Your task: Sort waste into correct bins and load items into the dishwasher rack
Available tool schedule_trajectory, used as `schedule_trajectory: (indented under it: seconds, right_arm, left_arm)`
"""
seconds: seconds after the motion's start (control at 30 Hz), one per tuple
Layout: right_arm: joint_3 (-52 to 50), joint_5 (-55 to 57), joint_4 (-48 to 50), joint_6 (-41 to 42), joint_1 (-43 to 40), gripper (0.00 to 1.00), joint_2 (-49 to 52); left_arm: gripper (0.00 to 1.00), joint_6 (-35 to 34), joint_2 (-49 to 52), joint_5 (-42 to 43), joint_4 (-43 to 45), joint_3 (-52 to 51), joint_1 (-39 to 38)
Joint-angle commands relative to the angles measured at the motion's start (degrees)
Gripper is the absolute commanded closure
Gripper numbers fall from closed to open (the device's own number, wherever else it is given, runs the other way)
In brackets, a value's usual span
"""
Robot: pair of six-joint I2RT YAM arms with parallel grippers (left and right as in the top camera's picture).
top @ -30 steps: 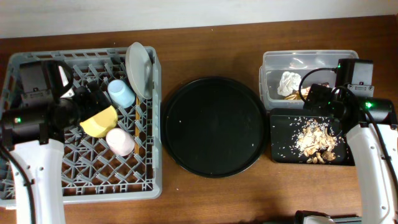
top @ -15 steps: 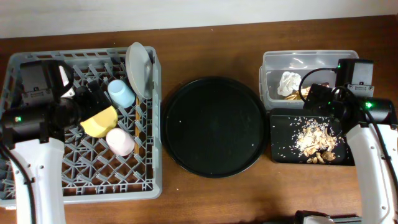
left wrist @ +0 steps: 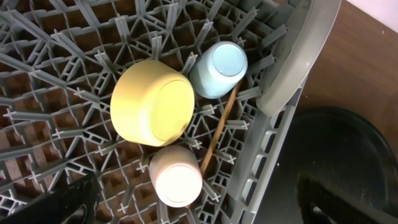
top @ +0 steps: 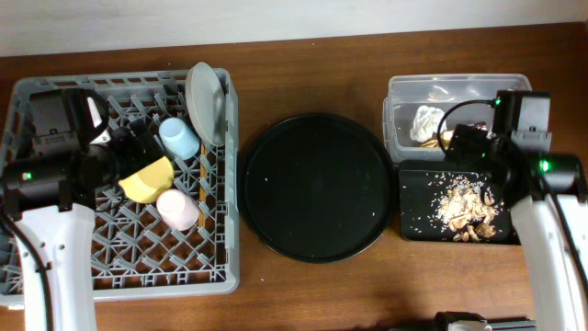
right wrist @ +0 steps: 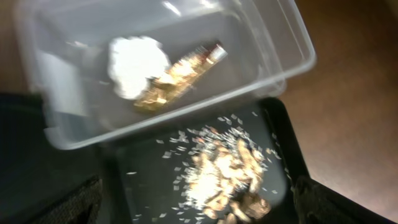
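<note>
The grey dishwasher rack (top: 55,267) holds an upturned yellow bowl (top: 147,179), pink cup (top: 177,210), light-blue cup (top: 180,138), a pale plate (top: 206,101) on edge and chopsticks (top: 201,175). The left wrist view shows the bowl (left wrist: 152,102), pink cup (left wrist: 176,180), blue cup (left wrist: 219,68) and chopsticks (left wrist: 219,127). My left gripper (left wrist: 196,202) is open and empty above them. The clear tub (top: 459,87) holds the white napkin (right wrist: 137,62) and gold wrapper (right wrist: 180,74). The black tray (top: 418,216) holds the food scraps (right wrist: 227,177). My right gripper (right wrist: 199,202) is open and empty above the tray.
A large, empty round black tray (top: 317,187) lies on the wooden table between the rack and the bins. The tub and the black tray sit edge to edge at the right. A pale wall runs along the back.
The right arm has shifted slightly to the left over the bins. The left arm and all the objects have stayed where they were.
</note>
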Motion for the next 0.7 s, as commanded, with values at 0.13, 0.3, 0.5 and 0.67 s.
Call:
schedule_trajectory:
  seconds: [0.13, 0.3, 0.5, 0.67]
  right_arm:
    - [0.2, 10.27, 5.49, -1.18, 18.49, 0.01, -21.09]
    - [-3.37, 9.99, 17.25, -4.74, 21.11, 0.01, -33.11]
    - [-29.53, 0.13, 49.31, -8.94, 16.76, 0.01, -53.79]
    - [-54.07, -3.1, 69.55, -6.45, 16.33, 0.01, -64.0]
  left_arm:
    - [0.01, -0.11, 0.13, 0.61, 0.09, 0.35, -0.15]
    - [0.01, -0.11, 0.13, 0.61, 0.09, 0.35, -0.15]
    - [0.01, -0.11, 0.13, 0.61, 0.09, 0.37, -0.15]
    - [0.01, -0.11, 0.13, 0.61, 0.09, 0.35, -0.15]
